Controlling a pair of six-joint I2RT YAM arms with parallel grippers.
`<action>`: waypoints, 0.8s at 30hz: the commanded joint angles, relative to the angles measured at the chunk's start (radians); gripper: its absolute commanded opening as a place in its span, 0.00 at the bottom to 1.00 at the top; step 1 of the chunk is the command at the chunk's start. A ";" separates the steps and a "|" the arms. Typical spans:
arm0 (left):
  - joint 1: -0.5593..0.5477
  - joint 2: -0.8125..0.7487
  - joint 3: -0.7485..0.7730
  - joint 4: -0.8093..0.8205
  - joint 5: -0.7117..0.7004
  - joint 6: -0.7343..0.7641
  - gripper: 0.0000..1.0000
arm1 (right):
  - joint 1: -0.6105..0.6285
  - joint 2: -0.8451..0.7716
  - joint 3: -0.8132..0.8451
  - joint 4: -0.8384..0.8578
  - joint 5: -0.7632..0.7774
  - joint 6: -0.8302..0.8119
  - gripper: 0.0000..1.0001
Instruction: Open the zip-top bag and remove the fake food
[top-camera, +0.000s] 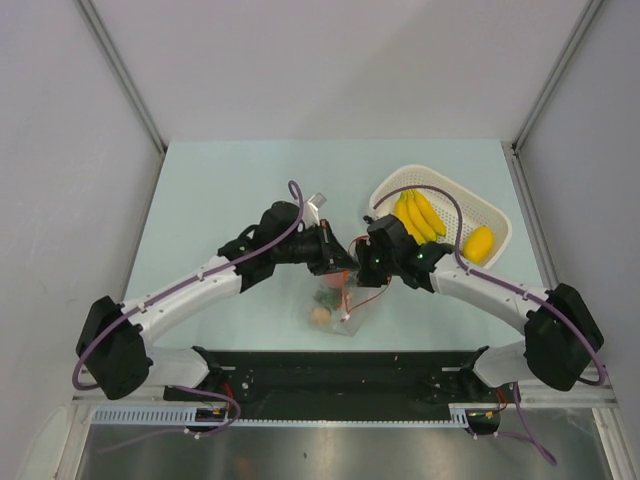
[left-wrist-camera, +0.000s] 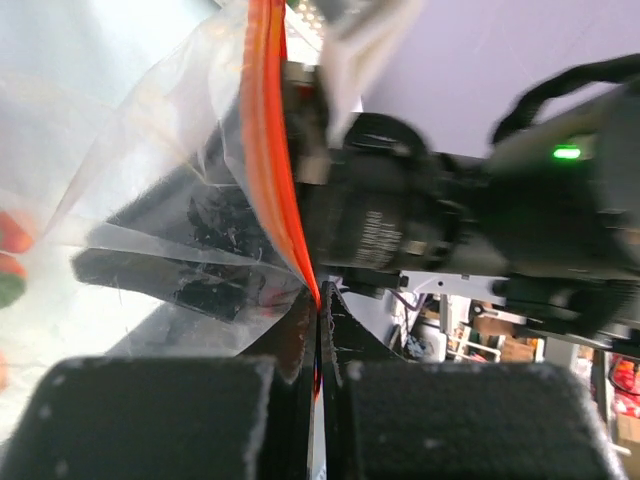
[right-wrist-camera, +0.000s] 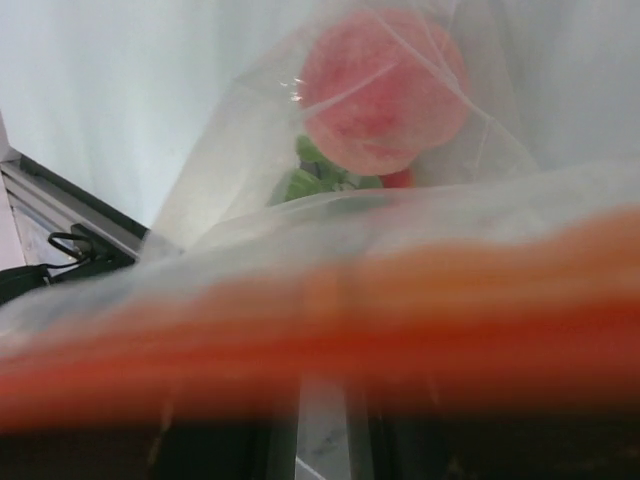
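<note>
Centrally, the zip-top bag (top-camera: 335, 305) lies at the middle of the table (top-camera: 220, 200) with fake food (top-camera: 320, 314) inside, its red zip strip (left-wrist-camera: 265, 150) pinched in the clenched left gripper (left-wrist-camera: 318, 330), whereas the right gripper (top-camera: 358, 272) shows no readable grip behind the blurred strip; should it miss the opposite lip, pulling may merely drag the bag unopened.

left claw (left-wrist-camera: 318, 318), right claw (top-camera: 361, 268) crowd zip-top bag (top-camera: 333, 312) mouth, basket (top-camera: 498, 214) at right, open table (top-camera: 220, 190) left

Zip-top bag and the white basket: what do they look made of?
Zip-top bag: thin clear plastic film, glossy, by its creases and see-through look; its zip strip looks like red-orange plastic. White basket: likely rigid moulded plastic, with perforated walls.
</note>
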 joint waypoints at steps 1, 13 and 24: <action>-0.033 0.006 0.030 0.081 0.010 -0.049 0.00 | 0.003 0.010 -0.070 0.111 0.013 0.025 0.24; -0.062 0.046 0.004 0.106 -0.010 -0.060 0.00 | -0.016 0.097 -0.165 0.286 -0.067 0.020 0.37; -0.065 0.066 -0.056 0.133 0.013 -0.069 0.00 | 0.000 0.252 -0.179 0.364 -0.117 0.034 0.54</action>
